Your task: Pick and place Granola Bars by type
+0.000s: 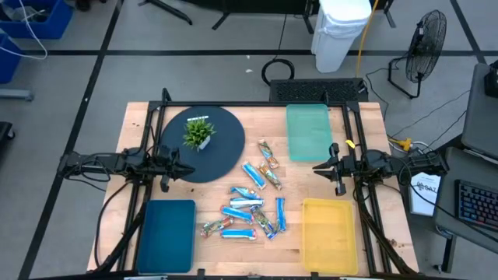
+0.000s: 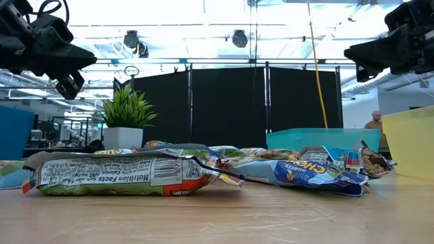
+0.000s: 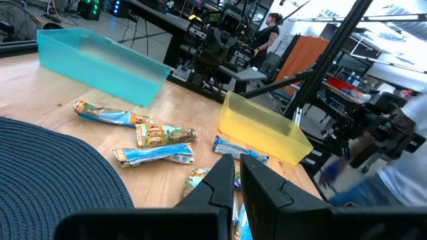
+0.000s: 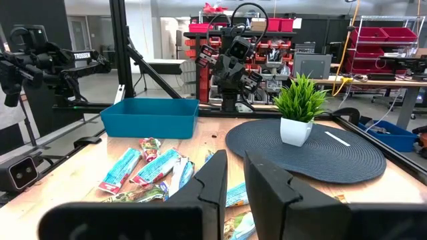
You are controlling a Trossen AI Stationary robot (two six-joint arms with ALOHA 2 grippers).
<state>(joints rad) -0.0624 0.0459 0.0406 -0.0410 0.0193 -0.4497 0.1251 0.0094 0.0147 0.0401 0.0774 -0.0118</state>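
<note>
The Granola Bars (image 1: 253, 204), mostly blue-and-white shiny wrappers with a few brownish-green ones, lay flat in a loose scattered cluster on the wooden table's middle, several overlapping.

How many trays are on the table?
3: a teal tray at the far right, a dark blue tray at the near left, a yellow tray at the near right.

Granola Bars (image 1: 250, 204) centre of table: wrappers mostly bright blue and white, few brownish-green with orange. Round mat (image 1: 204, 145) far left: dark navy, ribbed weave. Plant (image 1: 198, 131) on mat: green leaves, white pot. Far-right tray (image 1: 309, 132): translucent teal. Near-left tray (image 1: 166, 233): deep blue. Near-right tray (image 1: 329, 234): yellow. Table (image 1: 366, 233): light wood grain.
</note>
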